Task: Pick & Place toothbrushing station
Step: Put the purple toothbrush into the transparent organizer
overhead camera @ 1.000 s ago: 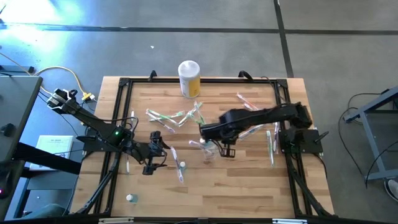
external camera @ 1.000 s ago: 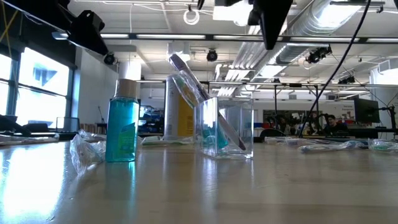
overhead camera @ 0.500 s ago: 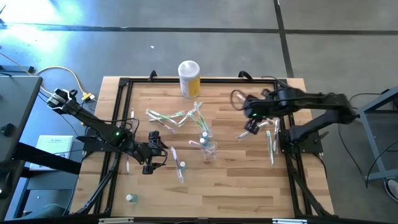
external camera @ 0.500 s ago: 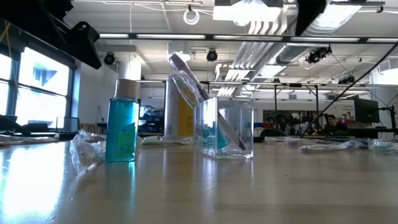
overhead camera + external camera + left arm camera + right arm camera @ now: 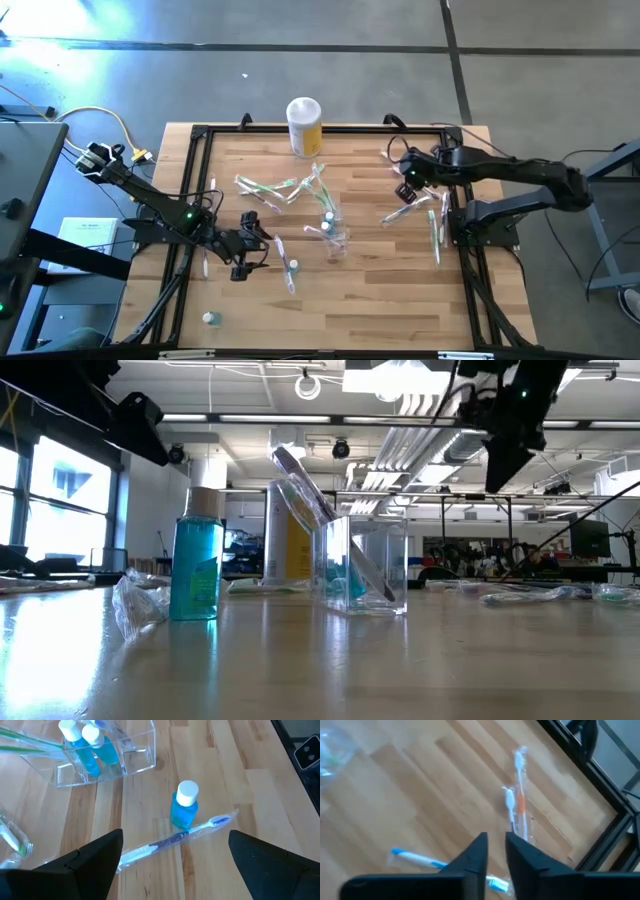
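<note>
On the wooden tabletop (image 5: 380, 300) the clear plastic cup (image 5: 333, 236) stands near the middle, a squared, compartmented holder with small blue bottles and a toothbrush leaning inside it, as the low view (image 5: 365, 565) and left wrist view (image 5: 102, 755) show. Wrapped toothbrushes lie scattered around it: a tangle with green accents (image 5: 280, 190) toward the far left of the cup, several more (image 5: 436, 225) near the right edge of the frame, and one (image 5: 288, 268) just in front of the left arm. A white-lidded yellow canister (image 5: 304, 126) stands at the far edge, well apart from the cup. A small blue mouthwash bottle with a white cap (image 5: 184, 810) stands upright touching a wrapped toothbrush (image 5: 175, 839), below and beyond the widely spread fingers of the left end effector (image 5: 247, 245), which holds nothing. The right end effector (image 5: 408, 182) hovers over the far right part of the tabletop, above two wrapped toothbrushes with orange and white accents (image 5: 519, 805); its fingers (image 5: 475, 855) stand nearly together with a narrow gap and nothing between them. In the low view the leaning toothbrush partly screens the canister behind, and the toothbrush wrappers are hard to tell apart.
</note>
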Action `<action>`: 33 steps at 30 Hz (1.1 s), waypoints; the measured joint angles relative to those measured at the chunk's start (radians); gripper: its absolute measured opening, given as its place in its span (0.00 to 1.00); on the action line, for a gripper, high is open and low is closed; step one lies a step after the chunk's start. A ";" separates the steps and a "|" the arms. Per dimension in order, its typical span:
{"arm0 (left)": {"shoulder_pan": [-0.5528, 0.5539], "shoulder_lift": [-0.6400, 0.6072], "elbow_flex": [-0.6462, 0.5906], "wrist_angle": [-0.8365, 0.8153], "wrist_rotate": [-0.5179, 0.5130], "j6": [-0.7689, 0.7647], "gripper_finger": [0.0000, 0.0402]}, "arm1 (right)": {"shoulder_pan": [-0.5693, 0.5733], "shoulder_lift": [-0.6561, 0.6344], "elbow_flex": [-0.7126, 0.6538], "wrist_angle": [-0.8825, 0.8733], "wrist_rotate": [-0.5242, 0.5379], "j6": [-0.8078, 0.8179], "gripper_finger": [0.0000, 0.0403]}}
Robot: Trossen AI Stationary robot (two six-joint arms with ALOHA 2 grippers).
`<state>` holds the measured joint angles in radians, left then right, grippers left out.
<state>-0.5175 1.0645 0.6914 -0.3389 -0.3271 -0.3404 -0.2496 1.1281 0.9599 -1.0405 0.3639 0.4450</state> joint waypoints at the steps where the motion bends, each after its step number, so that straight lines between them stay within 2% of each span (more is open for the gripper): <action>1: 0.000 0.000 0.000 0.000 0.000 0.003 0.89 | -0.017 0.005 -0.015 0.012 0.002 0.001 0.22; 4: 0.000 0.000 0.000 0.000 0.000 0.004 0.89 | -0.074 0.009 -0.053 0.033 -0.010 0.005 0.34; 8: 0.000 0.000 0.000 -0.001 0.000 0.006 0.89 | -0.161 0.033 -0.092 0.059 -0.089 0.031 0.48; 13: 0.000 0.000 0.000 -0.004 0.000 0.006 0.89 | -0.260 0.090 -0.144 0.111 -0.135 0.029 0.57; 21: 0.000 0.000 0.000 -0.005 0.001 0.010 0.89 | -0.340 0.237 -0.160 0.168 -0.139 0.001 0.56; 33: 0.000 0.000 0.000 -0.004 0.001 0.025 0.89 | -0.362 0.488 -0.154 0.321 -0.183 -0.094 0.50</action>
<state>-0.5175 1.0645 0.6914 -0.3427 -0.3264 -0.3151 -0.6119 1.6164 0.8056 -0.7193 0.1806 0.3511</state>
